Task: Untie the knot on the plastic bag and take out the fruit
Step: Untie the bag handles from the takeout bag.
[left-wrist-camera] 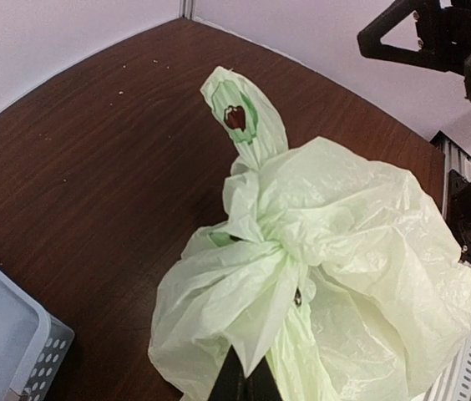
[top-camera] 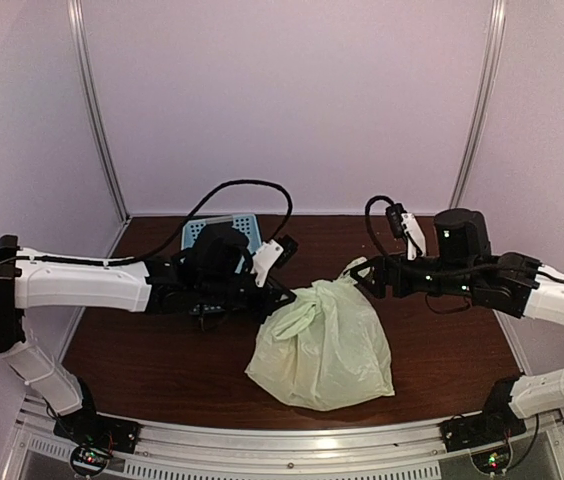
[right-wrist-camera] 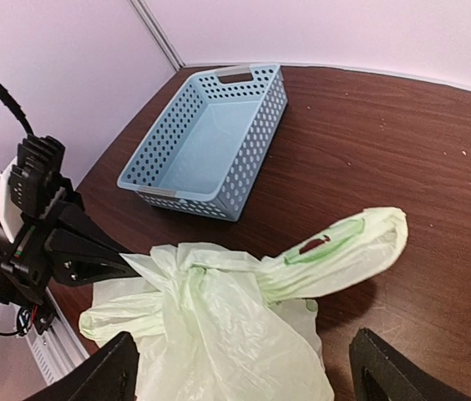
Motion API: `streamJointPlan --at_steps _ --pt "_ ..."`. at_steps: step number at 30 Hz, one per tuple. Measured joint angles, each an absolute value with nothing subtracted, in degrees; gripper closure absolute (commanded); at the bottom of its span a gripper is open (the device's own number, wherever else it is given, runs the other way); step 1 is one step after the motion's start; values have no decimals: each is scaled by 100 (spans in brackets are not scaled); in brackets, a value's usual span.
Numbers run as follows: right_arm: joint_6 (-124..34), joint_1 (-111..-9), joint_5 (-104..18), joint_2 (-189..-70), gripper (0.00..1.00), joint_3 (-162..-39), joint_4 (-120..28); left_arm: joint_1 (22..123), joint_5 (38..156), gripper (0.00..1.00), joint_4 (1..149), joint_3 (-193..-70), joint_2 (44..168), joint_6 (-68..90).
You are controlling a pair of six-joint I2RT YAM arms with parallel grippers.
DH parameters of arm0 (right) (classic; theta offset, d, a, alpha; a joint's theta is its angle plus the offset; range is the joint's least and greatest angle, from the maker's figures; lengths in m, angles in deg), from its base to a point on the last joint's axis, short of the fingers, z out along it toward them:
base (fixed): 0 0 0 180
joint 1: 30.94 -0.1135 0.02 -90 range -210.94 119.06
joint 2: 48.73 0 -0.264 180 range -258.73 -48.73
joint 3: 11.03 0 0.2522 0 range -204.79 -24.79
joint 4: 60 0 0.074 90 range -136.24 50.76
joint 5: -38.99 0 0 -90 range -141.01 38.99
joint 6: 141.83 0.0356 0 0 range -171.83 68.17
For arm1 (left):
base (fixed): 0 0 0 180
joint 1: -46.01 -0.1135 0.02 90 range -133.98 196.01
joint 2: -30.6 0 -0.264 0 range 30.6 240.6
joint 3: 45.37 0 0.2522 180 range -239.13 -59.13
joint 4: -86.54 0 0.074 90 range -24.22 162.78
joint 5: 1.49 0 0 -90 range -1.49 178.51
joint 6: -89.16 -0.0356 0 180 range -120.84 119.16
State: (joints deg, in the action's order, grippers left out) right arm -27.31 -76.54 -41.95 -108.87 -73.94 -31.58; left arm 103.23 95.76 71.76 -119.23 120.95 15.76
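Observation:
The pale yellow-green plastic bag (top-camera: 327,350) sits crumpled on the brown table, tied at the top. Its knot (left-wrist-camera: 279,247) is a twisted bunch near the bag's left top. My left gripper (left-wrist-camera: 248,383) is shut on a flap of the bag's handle just beside the knot (top-camera: 305,312). One free handle loop (right-wrist-camera: 344,244) with the brown table showing through its hole sticks out towards my right gripper (top-camera: 367,278). The right gripper (right-wrist-camera: 248,376) stands open above the bag, its fingers wide apart and holding nothing. The fruit is hidden inside the bag.
A light blue perforated basket (right-wrist-camera: 210,142) stands empty at the back left, behind the left arm (top-camera: 92,285). Pale walls close in the table on three sides. A metal rail (top-camera: 292,455) runs along the near edge.

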Motion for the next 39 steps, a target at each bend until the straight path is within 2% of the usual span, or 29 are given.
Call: streamJointPlan --at_steps 9,11,12,15,18,25,30,33,39 --pt "-2133 -7868 -4451 -10339 23 -6231 -2811 10323 9364 100 7316 -11715 12055 1796" --pt "-1999 -7947 -4351 -10345 30 -6010 -2920 10323 9355 100 7333 -11715 12055 1816" --pt "-1973 -7962 -4335 -10363 37 -5966 -2955 10323 9353 100 7342 -11715 12055 1821" --pt "-1925 -8006 -4318 -10555 71 -5968 -3187 10323 9344 100 7377 -11715 12057 1840" --pt "-1982 -8010 -4292 -10968 98 -6102 -3364 10323 9309 100 7397 -11715 12055 1862" --pt "-2533 -8008 -4639 -11801 100 -7356 -3226 10307 9071 100 7401 -11748 11966 1860" --pt "-2998 -8008 -4738 -11856 100 -7922 -3408 10296 9040 100 7628 -11737 11666 1783" --pt "-3081 -8008 -4713 -11731 100 -7470 -3805 10294 9189 100 8159 -11337 11413 1746" --pt "-2701 -8008 -4720 -11477 100 -5627 -4319 10296 9613 100 8796 -10126 11397 1796"
